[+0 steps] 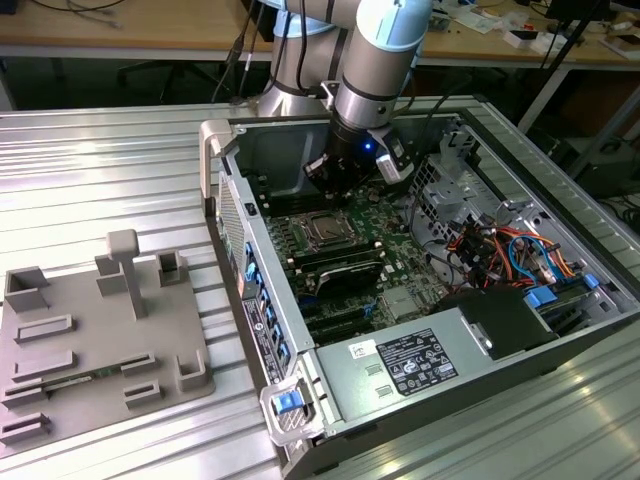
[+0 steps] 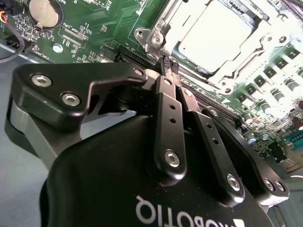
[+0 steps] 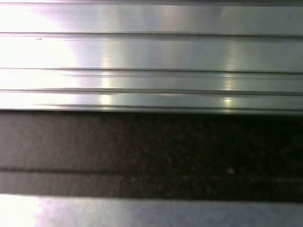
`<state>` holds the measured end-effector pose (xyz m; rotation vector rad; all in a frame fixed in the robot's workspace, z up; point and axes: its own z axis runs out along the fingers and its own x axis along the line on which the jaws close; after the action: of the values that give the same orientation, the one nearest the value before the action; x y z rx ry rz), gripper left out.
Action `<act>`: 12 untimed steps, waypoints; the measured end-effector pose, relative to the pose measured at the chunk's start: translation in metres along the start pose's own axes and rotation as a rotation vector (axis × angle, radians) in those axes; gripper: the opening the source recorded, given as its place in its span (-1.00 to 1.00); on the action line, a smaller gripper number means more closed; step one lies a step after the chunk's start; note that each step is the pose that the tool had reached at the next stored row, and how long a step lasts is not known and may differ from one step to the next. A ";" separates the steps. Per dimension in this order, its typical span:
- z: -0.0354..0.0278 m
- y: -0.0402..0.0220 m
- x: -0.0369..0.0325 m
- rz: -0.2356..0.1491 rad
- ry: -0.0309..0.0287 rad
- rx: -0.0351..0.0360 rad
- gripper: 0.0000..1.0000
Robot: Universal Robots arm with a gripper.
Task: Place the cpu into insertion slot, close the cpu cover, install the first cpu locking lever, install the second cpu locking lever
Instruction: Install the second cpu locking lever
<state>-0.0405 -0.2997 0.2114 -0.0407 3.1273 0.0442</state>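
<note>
The cpu (image 2: 215, 35) lies flat in the insertion slot (image 1: 325, 233) on the green motherboard (image 2: 94, 23), its silver-grey top showing. The cpu cover (image 2: 158, 35), a silvery frame, lies down around the chip. My gripper (image 2: 169, 64) hangs just above the slot's near edge with its two black fingers (image 2: 165, 101) pressed together at the tips, and nothing shows between them. In the exterior view the gripper (image 1: 328, 195) stands inside the open computer case, directly behind the slot. I cannot make out how the locking levers stand.
The open computer case (image 1: 215, 150) lies on a ribbed metal table (image 1: 100, 160), with long black memory slots (image 1: 335, 265), a power supply (image 1: 400, 365) and bundled cables (image 1: 500, 250) around the slot. A grey fixture plate (image 1: 90, 340) sits at the exterior view's left. The first wrist view has ribbed metal (image 3: 151, 52).
</note>
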 end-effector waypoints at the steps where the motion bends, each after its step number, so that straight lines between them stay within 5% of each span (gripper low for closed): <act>1: 0.0000 0.0000 0.0000 0.000 0.0000 -0.0004 -0.79; 12: -0.0001 -0.0025 0.0000 0.000 0.0000 -0.0006 -0.79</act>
<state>-0.0404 -0.3023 0.2114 -0.0409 3.1272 0.0452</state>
